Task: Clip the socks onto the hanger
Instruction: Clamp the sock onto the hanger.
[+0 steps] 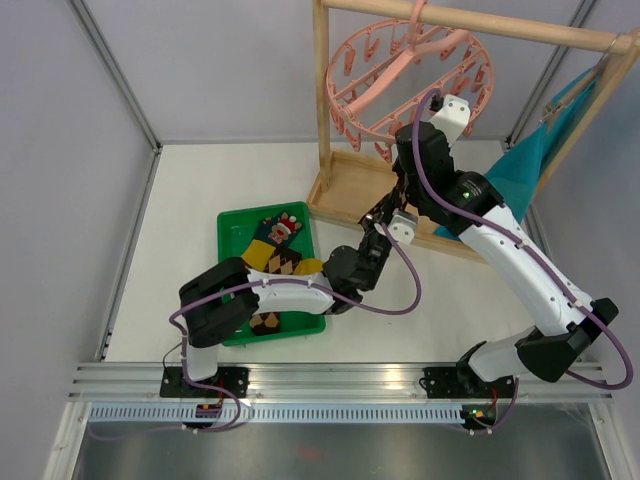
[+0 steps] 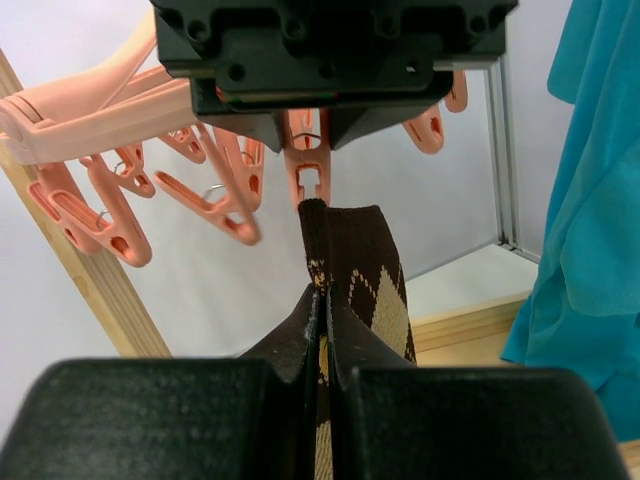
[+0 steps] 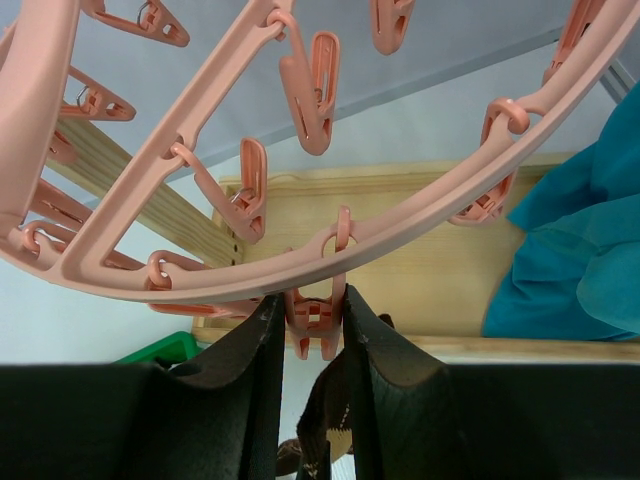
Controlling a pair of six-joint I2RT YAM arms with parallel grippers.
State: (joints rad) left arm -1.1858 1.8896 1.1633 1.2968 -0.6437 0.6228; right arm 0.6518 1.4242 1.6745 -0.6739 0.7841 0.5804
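The pink hanger (image 1: 410, 85) hangs from the wooden rack's top bar. My right gripper (image 3: 310, 300) is shut on one dangling pink clip (image 3: 320, 325) at the ring's near edge, squeezing it. My left gripper (image 2: 325, 295) is shut on a brown-and-tan argyle sock (image 2: 360, 260) and holds it upright, its top edge at the mouth of that clip (image 2: 308, 185). The sock also shows in the right wrist view (image 3: 335, 425), just below the clip. In the top view both grippers meet under the hanger, left (image 1: 383, 215) below right (image 1: 405, 185). More socks (image 1: 280, 240) lie in the green tray.
The green tray (image 1: 232, 222) sits left of centre, partly under my left arm. The wooden rack frame (image 1: 322, 100) stands at the back on its base board. A large teal cloth (image 1: 530, 165) hangs on the rack's right side. Other pink clips (image 2: 215, 185) dangle close by.
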